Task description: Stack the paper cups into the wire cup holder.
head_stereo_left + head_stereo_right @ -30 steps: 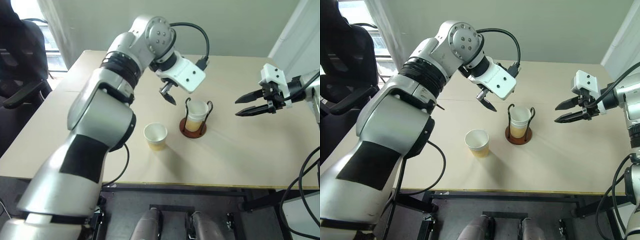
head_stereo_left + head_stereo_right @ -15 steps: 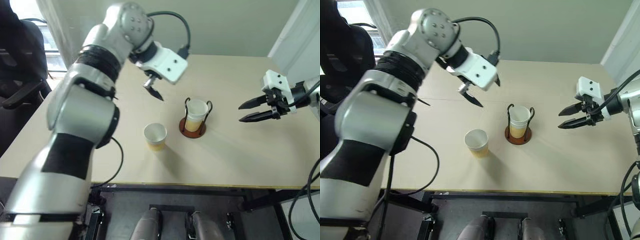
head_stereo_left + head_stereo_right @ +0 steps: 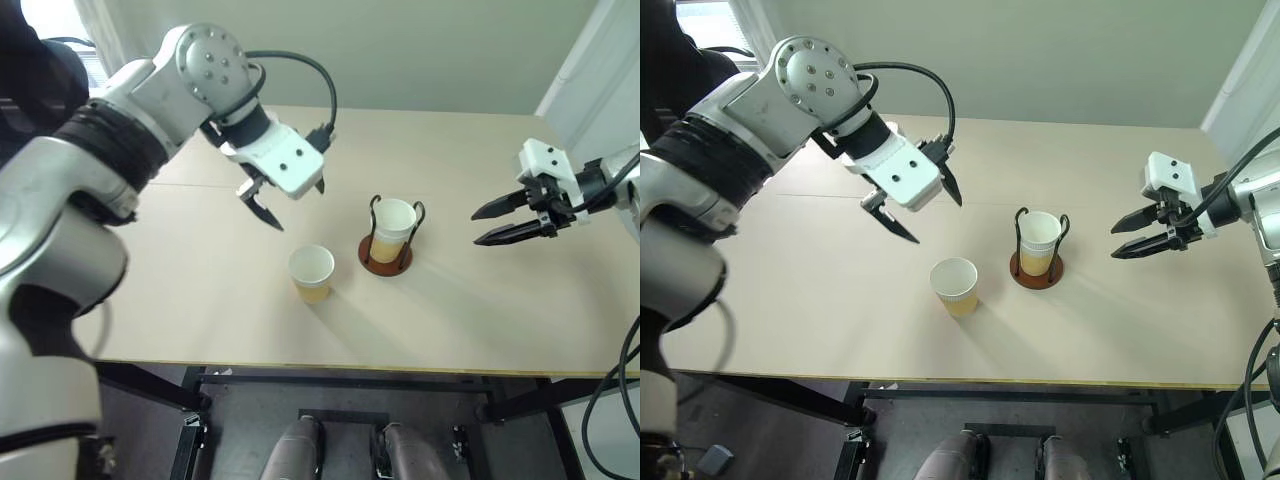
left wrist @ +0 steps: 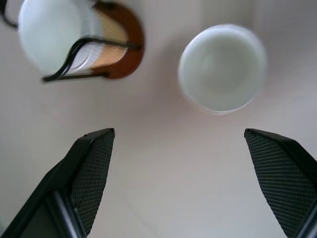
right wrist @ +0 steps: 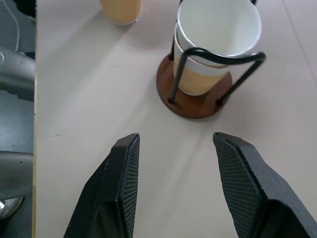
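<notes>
We see two nested paper cups standing in the wire cup holder mid-counter. A third cup stands loose just beside it. Our left claw hovers above, spread wide and empty. Our right claw waits well apart, fingers parted, empty.

The table is pale and flat. One paper cup stands on it. Just beside it stands the wire cup holder with stacked cups inside.
</notes>
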